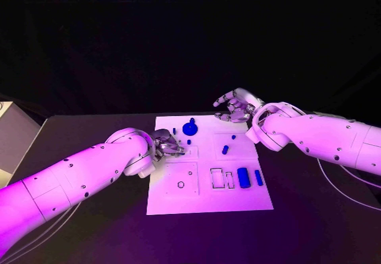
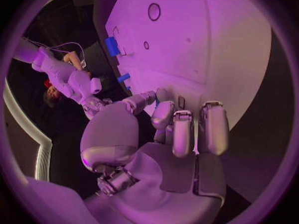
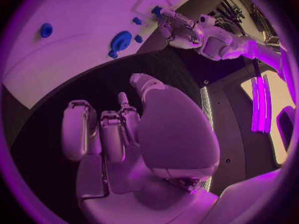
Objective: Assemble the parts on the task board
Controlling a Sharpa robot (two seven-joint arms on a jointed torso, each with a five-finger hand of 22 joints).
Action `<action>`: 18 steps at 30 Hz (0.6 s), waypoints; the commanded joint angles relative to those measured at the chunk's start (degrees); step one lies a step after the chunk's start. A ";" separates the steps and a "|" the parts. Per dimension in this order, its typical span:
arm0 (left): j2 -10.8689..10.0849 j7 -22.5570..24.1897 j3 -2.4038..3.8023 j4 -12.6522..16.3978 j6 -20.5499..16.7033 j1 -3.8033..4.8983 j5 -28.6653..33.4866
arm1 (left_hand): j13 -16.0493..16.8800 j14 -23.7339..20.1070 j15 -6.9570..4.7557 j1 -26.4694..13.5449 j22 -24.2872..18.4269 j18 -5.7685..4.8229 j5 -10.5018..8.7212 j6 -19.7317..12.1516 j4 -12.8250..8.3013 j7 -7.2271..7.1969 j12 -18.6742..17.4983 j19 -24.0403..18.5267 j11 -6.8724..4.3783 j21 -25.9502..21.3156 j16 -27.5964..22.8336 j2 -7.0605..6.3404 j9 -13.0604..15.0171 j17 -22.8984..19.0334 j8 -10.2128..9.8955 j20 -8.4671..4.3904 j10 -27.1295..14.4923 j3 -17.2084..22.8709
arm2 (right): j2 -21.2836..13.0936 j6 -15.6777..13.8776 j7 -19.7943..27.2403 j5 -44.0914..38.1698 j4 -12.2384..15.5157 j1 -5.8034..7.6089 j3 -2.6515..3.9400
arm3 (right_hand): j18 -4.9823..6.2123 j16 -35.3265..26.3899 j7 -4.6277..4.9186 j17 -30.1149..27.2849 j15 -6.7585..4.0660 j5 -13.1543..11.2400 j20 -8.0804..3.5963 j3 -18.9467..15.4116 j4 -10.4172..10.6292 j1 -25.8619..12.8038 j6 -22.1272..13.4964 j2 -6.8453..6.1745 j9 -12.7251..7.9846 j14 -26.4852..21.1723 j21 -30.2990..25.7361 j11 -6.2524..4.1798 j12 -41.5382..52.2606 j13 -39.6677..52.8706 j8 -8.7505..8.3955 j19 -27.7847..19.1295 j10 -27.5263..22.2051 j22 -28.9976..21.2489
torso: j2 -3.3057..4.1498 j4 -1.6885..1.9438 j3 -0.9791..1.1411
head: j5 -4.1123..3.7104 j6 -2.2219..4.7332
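Left hand [image 1: 164, 146]: fingers [image 2: 182, 134] curled over the white task board [image 1: 208, 187] at its left edge, tips down on or just above the plate. The left wrist view shows a small blue piece [image 2: 157, 103] at the fingertips, between thumb and the nearest finger; cannot tell whether it is gripped or only touched. In the right wrist view the same hand sits at a blue piece near the board's edge.

Right hand [image 1: 234, 105]: fingers [image 3: 79, 129] apart and loosely bent, nothing between them. The hand hangs above the table [image 1: 95, 220] just beyond the board's far right corner, at about 1 o'clock from the board's middle.

Task board: lies flat in the middle of the black table, long side running away from the robot.

Parts on the board, head view:
- round blue disc [image 1: 190, 129] with a small knob at its far side, at 12 o'clock, just right of the left hand;
- small blue peg [image 1: 226, 149] near the middle, toward 2 o'clock;
- wide blue block [image 1: 243, 177] and a thinner blue bar [image 1: 258, 177] side by side at 4 o'clock, beside a rectangular outline [image 1: 217, 178];
- a round hole [image 1: 181, 185] at 8 o'clock.
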 commanded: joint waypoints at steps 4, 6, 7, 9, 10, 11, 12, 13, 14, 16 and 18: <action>0.22 0.14 -0.15 -0.20 0.10 -0.15 -0.04 | 0.12 5.95 -0.16 0.54 0.25 -0.55 -0.41 2.57 -0.55 -2.93 -0.26 -0.22 -0.15 -0.42 0.21 0.57 0.28 15.09 -0.32 0.07 -0.46 0.25 | 0.08 0.71 0.26 -0.35 0.09 -0.04 0.00 | -0.52 0.23 -0.15 15.09 0.18 0.24 0.47 0.24 -0.04 -0.24 0.35 -0.11 -0.08 6.08 0.14 0.00 0.19 7.04 -0.34 2.25 0.38 1.67 | 0.00 0.00 -0.02 | -0.02 0.07; 0.38 0.04 -0.20 -0.40 0.02 -0.15 0.02 | 0.13 5.95 -0.16 -0.06 0.26 -0.54 -0.49 2.56 0.42 -2.96 -0.28 -0.22 -0.17 -0.45 0.21 -0.31 0.42 15.09 -0.43 0.09 -0.48 -1.19 | 0.12 0.72 0.26 -0.35 0.08 -0.05 -0.01 | -0.52 0.23 -0.15 15.09 0.18 0.24 0.47 0.24 -0.04 -0.24 0.35 -0.11 -0.08 6.08 0.14 0.00 0.19 7.04 -0.34 2.25 0.38 1.67 | 0.00 0.00 0.00 | -0.04 0.08; 0.46 0.00 -0.23 -0.52 -0.05 -0.16 0.05 | 0.10 5.95 -0.18 -0.24 0.24 -0.53 -0.53 2.58 0.84 -2.98 -0.32 -0.23 -0.18 -0.47 0.21 -0.66 0.48 15.09 -0.47 0.09 -0.50 -1.85 | 0.13 0.72 0.26 -0.35 0.08 -0.05 -0.01 | -0.52 0.23 -0.15 15.09 0.18 0.24 0.47 0.24 -0.04 -0.24 0.35 -0.11 -0.08 6.08 0.14 0.00 0.19 7.04 -0.34 2.25 0.38 1.67 | 0.00 0.00 0.01 | -0.06 0.09; 0.60 -0.05 -0.27 -0.72 -0.15 -0.17 0.07 | 0.09 5.95 -0.19 -0.35 0.27 -0.53 -0.55 2.59 1.23 -3.00 -0.34 -0.22 -0.20 -0.47 0.21 -0.94 0.54 15.09 -0.52 0.08 -0.51 -2.48 | 0.15 0.73 0.26 -0.35 0.08 -0.05 -0.01 | -0.52 0.23 -0.15 15.09 0.18 0.24 0.47 0.24 -0.04 -0.24 0.35 -0.11 -0.08 6.08 0.14 0.00 0.19 7.04 -0.34 2.25 0.38 1.67 | 0.00 -0.02 0.02 | -0.07 0.12; 0.67 -0.09 -0.30 -0.83 -0.19 -0.17 0.07 | 0.12 5.95 -0.21 -0.47 0.23 -0.52 -0.57 2.60 1.73 -3.02 -0.34 -0.23 -0.22 -0.50 0.21 -1.22 0.59 15.09 -0.58 0.06 -0.51 -3.19 | 0.16 0.73 0.26 -0.35 0.09 -0.05 -0.01 | -0.52 0.23 -0.15 15.09 0.18 0.24 0.47 0.24 -0.04 -0.24 0.35 -0.11 -0.08 6.08 0.14 0.00 0.19 7.04 -0.34 2.25 0.38 1.67 | 0.01 -0.03 0.02 | -0.06 0.15; 0.73 -0.12 -0.32 -0.93 -0.23 -0.18 0.08 | 0.12 5.95 -0.21 -0.52 0.19 -0.51 -0.58 2.60 1.90 -3.02 -0.34 -0.26 -0.23 -0.53 0.21 -1.30 0.60 15.09 -0.60 0.06 -0.51 -3.42 | 0.16 0.73 0.26 -0.35 0.09 -0.05 -0.01 | -0.52 0.23 -0.15 15.09 0.18 0.24 0.47 0.24 -0.04 -0.24 0.35 -0.11 -0.08 6.08 0.14 0.00 0.19 7.04 -0.34 2.25 0.38 1.67 | 0.03 -0.04 0.02 | -0.06 0.17; 0.78 -0.16 -0.34 -1.02 -0.26 -0.19 0.08 | 0.12 5.95 -0.22 -0.53 0.25 -0.52 -0.58 2.62 2.05 -3.04 -0.35 -0.22 -0.24 -0.50 0.21 -1.39 0.63 15.09 -0.62 0.05 -0.52 -3.66 | 0.17 0.73 0.26 -0.35 0.09 -0.06 -0.01 | -0.52 0.23 -0.15 15.09 0.18 0.24 0.47 0.24 -0.04 -0.24 0.35 -0.11 -0.08 6.08 0.14 0.00 0.19 7.04 -0.34 2.25 0.38 1.67 | 0.04 -0.04 0.03 | -0.07 0.18; 0.83 -0.19 -0.36 -1.09 -0.30 -0.20 0.09 | 0.12 5.95 -0.23 -0.54 0.25 -0.52 -0.58 2.62 2.13 -3.04 -0.35 -0.22 -0.24 -0.50 0.21 -1.45 0.64 15.09 -0.63 0.05 -0.52 -3.79 | 0.17 0.72 0.26 -0.35 0.10 -0.06 -0.01 | -0.52 0.23 -0.15 15.09 0.18 0.24 0.47 0.24 -0.04 -0.24 0.35 -0.11 -0.08 6.08 0.14 0.00 0.19 7.04 -0.34 2.25 0.38 1.67 | 0.03 -0.05 0.04 | -0.09 0.17; 0.88 -0.23 -0.37 -1.15 -0.35 -0.20 0.09 | 0.16 5.95 -0.24 -0.58 0.25 -0.52 -0.59 2.62 2.37 -3.05 -0.34 -0.22 -0.25 -0.51 0.21 -1.63 0.66 15.09 -0.66 0.04 -0.51 -4.17 | 0.16 0.72 0.26 -0.35 0.10 -0.06 -0.01 | -0.52 0.23 -0.15 15.09 0.18 0.24 0.47 0.24 -0.04 -0.24 0.35 -0.11 -0.08 6.08 0.14 0.00 0.19 7.04 -0.34 2.25 0.38 1.67 | 0.03 -0.05 0.04 | -0.09 0.17; 0.95 -0.31 -0.39 -1.22 -0.44 -0.21 0.08 | 0.19 5.95 -0.25 -0.65 0.24 -0.52 -0.58 2.65 2.79 -3.07 -0.33 -0.22 -0.27 -0.52 0.21 -1.83 0.71 15.09 -0.71 0.02 -0.51 -4.74 | 0.16 0.72 0.27 -0.35 0.11 -0.06 -0.02 | -0.52 0.23 -0.15 15.09 0.18 0.24 0.47 0.24 -0.04 -0.24 0.35 -0.11 -0.08 6.08 0.14 0.00 0.19 7.04 -0.34 2.25 0.38 1.67 | 0.03 -0.05 0.05 | -0.09 0.18; 1.02 -0.38 -0.41 -1.28 -0.49 -0.21 0.06 | 0.23 5.95 -0.27 -0.67 0.26 -0.52 -0.58 2.68 3.11 -3.09 -0.32 -0.21 -0.28 -0.52 0.21 -1.93 0.73 15.09 -0.74 0.01 -0.50 -5.16 | 0.16 0.71 0.27 -0.35 0.12 -0.06 -0.02 | -0.52 0.23 -0.15 15.09 0.18 0.24 0.47 0.24 -0.04 -0.24 0.35 -0.11 -0.08 6.08 0.14 0.00 0.19 7.04 -0.34 2.25 0.38 1.67 | 0.04 -0.02 0.05 | -0.11 0.22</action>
